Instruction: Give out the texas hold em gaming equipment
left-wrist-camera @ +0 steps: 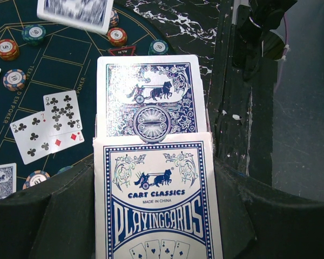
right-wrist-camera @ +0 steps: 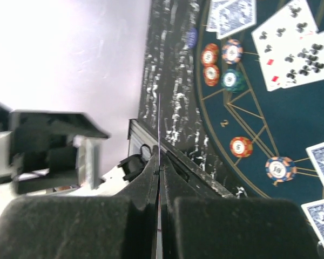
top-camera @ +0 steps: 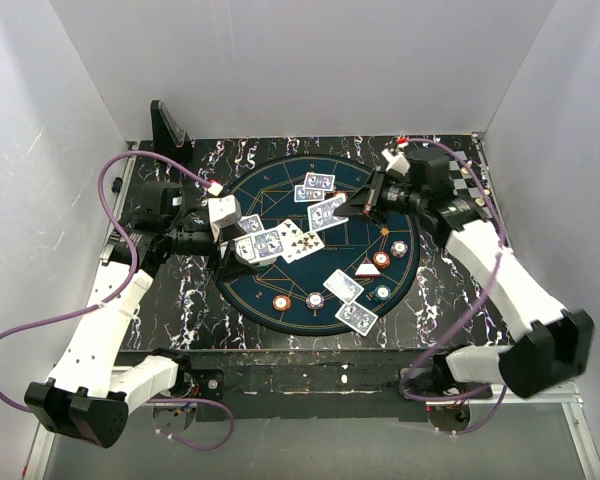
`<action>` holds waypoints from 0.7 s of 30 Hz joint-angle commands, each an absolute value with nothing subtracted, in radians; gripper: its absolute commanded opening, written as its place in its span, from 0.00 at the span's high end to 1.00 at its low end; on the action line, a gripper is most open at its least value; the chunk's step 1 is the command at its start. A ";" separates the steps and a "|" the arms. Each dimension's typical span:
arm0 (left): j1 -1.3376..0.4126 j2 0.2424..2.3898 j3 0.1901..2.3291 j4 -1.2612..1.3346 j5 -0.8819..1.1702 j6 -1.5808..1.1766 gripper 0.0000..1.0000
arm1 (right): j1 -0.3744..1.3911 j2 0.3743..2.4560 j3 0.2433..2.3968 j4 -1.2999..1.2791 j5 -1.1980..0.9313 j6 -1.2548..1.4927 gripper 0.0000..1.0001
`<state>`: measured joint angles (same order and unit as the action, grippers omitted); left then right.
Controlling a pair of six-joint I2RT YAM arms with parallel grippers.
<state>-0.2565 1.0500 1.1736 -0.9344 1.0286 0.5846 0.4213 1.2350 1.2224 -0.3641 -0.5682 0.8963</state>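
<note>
My left gripper (top-camera: 223,213) (left-wrist-camera: 154,183) is shut on a white-and-blue playing-card box (left-wrist-camera: 156,210), held over the left rim of the round blue mat (top-camera: 290,275). Blue-backed cards (left-wrist-camera: 148,94) stick out of its open end. My right gripper (top-camera: 358,205) (right-wrist-camera: 159,162) is shut on a single blue-backed card (top-camera: 327,212), seen edge-on in the right wrist view (right-wrist-camera: 158,118), above the mat's back right. Face-up cards (top-camera: 298,238) (left-wrist-camera: 48,127) lie at the mat's middle. Pairs of face-down cards (top-camera: 318,185), striped chips (top-camera: 381,259) and a red-white triangle marker (top-camera: 367,268) lie around them.
A chessboard (top-camera: 470,175) sits at the back right under my right arm. A black stand (top-camera: 167,125) is at the back left. White walls close in three sides. A blue disc (right-wrist-camera: 190,36) lies on the marbled table beside the mat.
</note>
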 commanded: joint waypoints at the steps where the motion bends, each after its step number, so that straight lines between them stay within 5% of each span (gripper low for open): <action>1: -0.255 1.029 1.215 -0.934 1.049 0.591 0.58 | 0.405 1.452 1.164 -0.281 -0.604 0.832 0.99; 10: -0.255 1.022 1.209 -0.927 1.049 0.577 0.58 | 0.410 1.856 1.288 -0.179 -0.604 0.808 0.99; 21: -0.253 1.019 1.197 -0.925 1.052 0.581 0.58 | 0.420 1.997 1.312 -0.236 -0.506 0.759 0.99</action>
